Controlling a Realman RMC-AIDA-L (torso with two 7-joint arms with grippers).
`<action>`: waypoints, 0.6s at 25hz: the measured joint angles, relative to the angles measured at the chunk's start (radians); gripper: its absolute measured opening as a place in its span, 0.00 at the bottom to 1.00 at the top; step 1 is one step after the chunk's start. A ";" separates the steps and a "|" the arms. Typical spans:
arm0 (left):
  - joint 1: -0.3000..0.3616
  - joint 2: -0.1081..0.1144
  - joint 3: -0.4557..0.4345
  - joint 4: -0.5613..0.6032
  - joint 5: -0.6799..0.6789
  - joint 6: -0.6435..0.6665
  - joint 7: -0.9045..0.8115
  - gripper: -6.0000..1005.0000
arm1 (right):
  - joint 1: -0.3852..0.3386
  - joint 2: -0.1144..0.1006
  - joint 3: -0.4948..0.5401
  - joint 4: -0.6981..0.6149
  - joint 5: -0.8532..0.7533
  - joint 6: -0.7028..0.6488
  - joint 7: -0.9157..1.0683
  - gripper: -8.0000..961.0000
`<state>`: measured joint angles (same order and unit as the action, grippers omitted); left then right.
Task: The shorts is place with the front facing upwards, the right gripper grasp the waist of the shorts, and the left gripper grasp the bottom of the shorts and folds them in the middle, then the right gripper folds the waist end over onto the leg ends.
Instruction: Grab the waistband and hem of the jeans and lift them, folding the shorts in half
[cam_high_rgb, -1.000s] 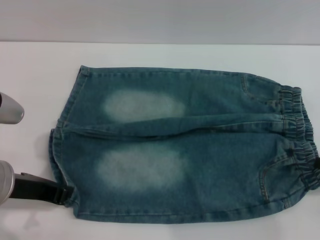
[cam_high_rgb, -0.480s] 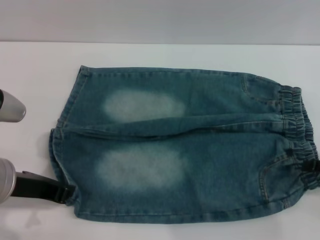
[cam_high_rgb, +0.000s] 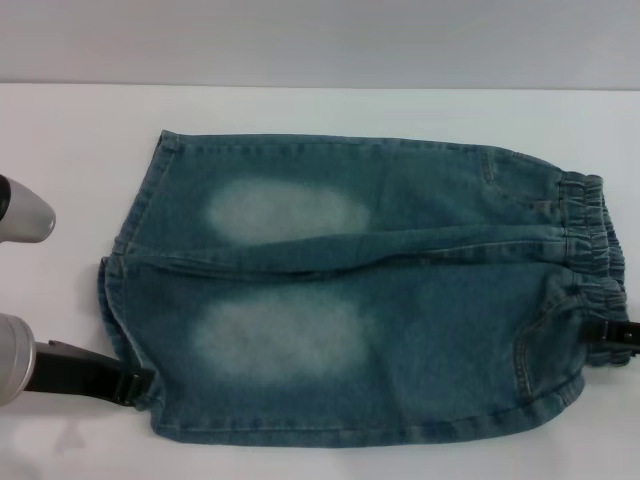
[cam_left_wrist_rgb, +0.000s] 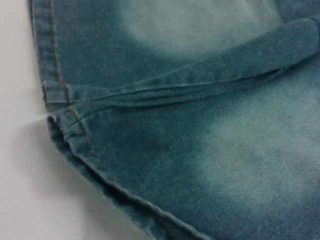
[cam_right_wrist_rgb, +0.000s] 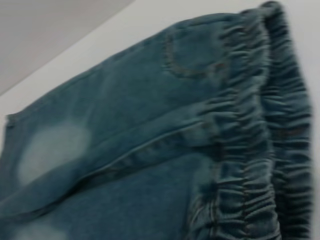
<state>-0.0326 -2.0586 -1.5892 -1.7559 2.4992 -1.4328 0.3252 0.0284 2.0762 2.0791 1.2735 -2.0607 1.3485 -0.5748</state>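
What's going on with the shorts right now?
The shorts lie flat on the white table, front up, not yet folded. The left gripper is at the near leg hem, and the right gripper is at the near end of the waistband, where the denim is puckering. The left gripper has closed on the fabric; the right one hasn't yet.

White surface (cam_high_rgb: 80, 130), seen from the head camera; the shorts (cam_high_rgb: 380, 300) lie flat and directly on it, front upward; leg hems toward the robot's left, gathered waistband (cam_high_rgb: 590, 250) toward its right; bare surface surrounds the denim.
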 joint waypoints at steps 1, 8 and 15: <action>0.000 0.000 0.000 0.000 0.000 0.000 0.000 0.07 | 0.000 0.000 0.000 0.000 0.009 0.005 -0.012 0.79; -0.005 0.000 0.000 -0.001 0.000 -0.001 0.000 0.07 | 0.011 -0.002 0.000 -0.003 0.021 0.030 -0.024 0.59; -0.010 0.000 0.000 0.005 0.000 -0.002 0.002 0.08 | 0.023 -0.002 0.001 -0.012 0.022 0.039 -0.025 0.30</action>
<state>-0.0426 -2.0586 -1.5892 -1.7504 2.4988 -1.4343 0.3269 0.0512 2.0738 2.0799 1.2612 -2.0386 1.3879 -0.5997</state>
